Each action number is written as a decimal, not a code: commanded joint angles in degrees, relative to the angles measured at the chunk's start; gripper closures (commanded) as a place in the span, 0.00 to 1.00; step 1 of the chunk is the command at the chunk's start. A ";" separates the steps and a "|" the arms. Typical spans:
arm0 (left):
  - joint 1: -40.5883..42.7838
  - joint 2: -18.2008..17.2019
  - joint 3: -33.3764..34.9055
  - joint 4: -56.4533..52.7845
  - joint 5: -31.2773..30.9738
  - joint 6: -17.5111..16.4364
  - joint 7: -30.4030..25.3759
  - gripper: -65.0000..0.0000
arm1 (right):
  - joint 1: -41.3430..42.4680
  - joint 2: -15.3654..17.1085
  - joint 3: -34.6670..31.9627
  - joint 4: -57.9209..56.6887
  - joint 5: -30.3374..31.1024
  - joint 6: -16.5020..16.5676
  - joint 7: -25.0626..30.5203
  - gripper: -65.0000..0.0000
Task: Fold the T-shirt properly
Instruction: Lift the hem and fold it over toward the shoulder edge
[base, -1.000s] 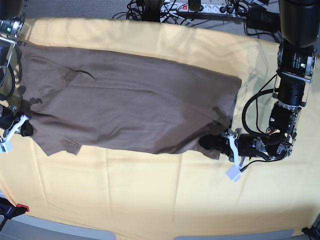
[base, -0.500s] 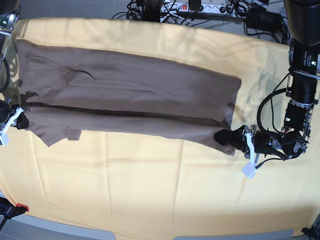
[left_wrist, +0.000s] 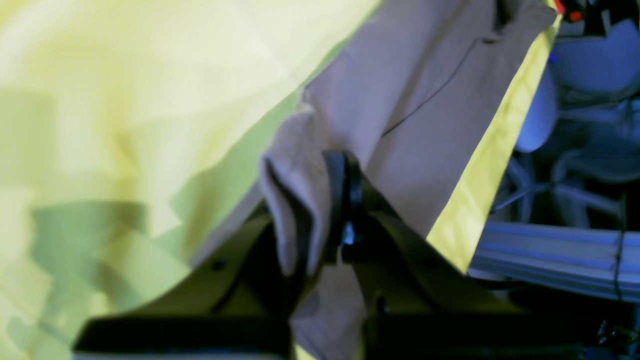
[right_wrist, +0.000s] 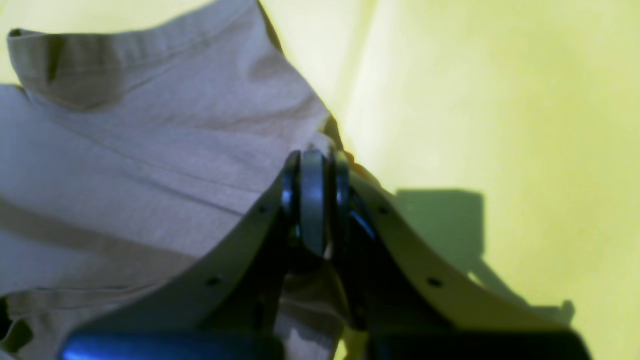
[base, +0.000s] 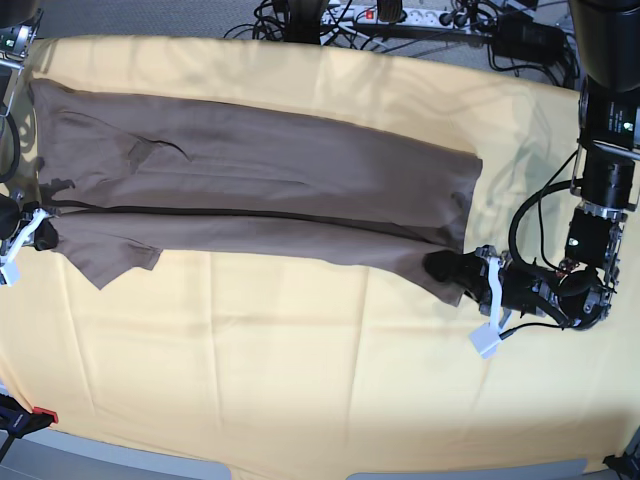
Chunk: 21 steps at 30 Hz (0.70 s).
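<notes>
At the near edge, I keep both grippers, left (base: 447, 268) and right (base: 40, 234), clamped on the shirt (base: 250, 190) corners (soft, limp cloth).

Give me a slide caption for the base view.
Both grippers, left and right, pinch the plain taupe T-shirt lengthwise over a pale yellow cloth.

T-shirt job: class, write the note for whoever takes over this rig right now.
Left tool: shut on the T-shirt at its corner nearest the left arm.
Right tool: shut on the T-shirt's edge at the other end.
T-shirt: stretched lengthwise on the yellow cloth, its near long edge held up in the air.
Done: one lengthwise fold laid.
Left: probably lay the near side over, release, then fold across.
</notes>
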 joint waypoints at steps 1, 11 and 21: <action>-1.11 -1.03 -0.50 2.05 -1.39 -0.45 0.17 1.00 | 1.27 1.95 0.48 1.03 0.76 0.06 0.85 1.00; 6.56 -6.78 -0.50 13.79 -1.39 -0.45 0.17 1.00 | 1.27 1.99 0.48 1.03 0.74 0.06 -0.68 1.00; 9.44 -9.64 -0.44 13.79 -1.39 -0.45 0.17 1.00 | 1.27 4.07 0.48 1.03 4.02 0.06 -4.26 1.00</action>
